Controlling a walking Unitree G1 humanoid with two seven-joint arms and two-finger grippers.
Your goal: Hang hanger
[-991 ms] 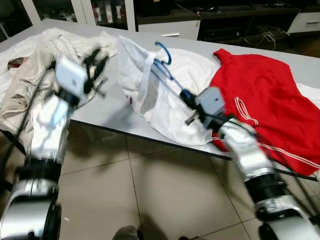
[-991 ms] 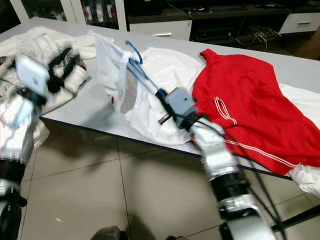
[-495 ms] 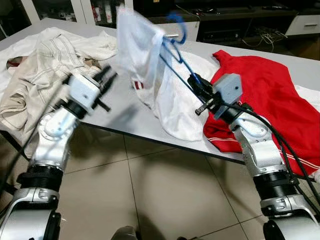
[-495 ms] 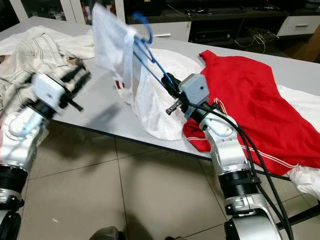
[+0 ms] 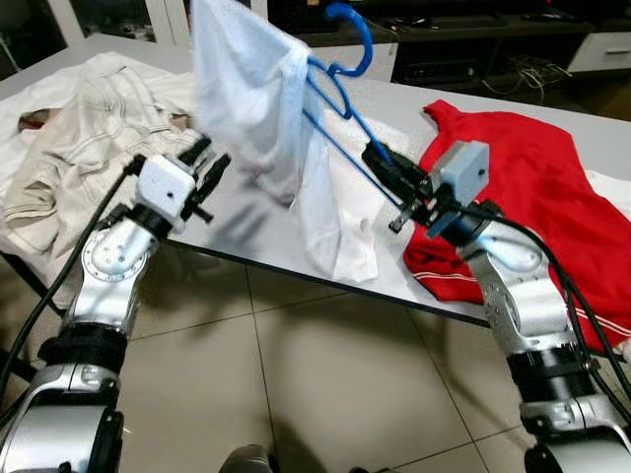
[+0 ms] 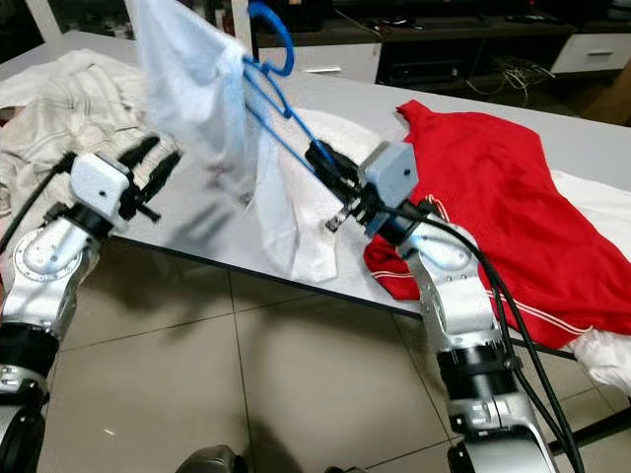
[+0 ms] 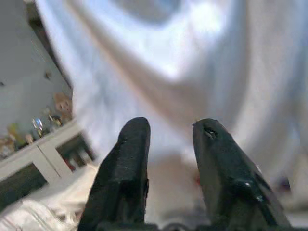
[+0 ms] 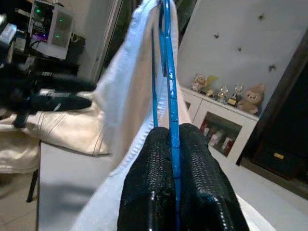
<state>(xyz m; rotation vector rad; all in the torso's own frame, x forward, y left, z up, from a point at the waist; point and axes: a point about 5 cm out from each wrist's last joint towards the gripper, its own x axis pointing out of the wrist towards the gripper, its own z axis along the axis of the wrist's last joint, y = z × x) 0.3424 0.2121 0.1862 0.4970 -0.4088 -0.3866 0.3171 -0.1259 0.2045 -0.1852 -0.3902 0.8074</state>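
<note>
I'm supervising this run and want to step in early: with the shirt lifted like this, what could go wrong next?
The white shirt hangs lopsided on the blue plastic hanger, so it may slide off. The right gripper pinches only one end of the hanger, which could twist or slip. The shirt's lower end lies on the grey table beside the red garment and might drag it.

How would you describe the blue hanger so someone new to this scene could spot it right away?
Start at the long grey table strewn with clothes. Above its near edge, the right gripper is clamped on a thin blue plastic hanger, lifted clear of the table. A white cloth is draped over it, and its curved hook points up.
</note>
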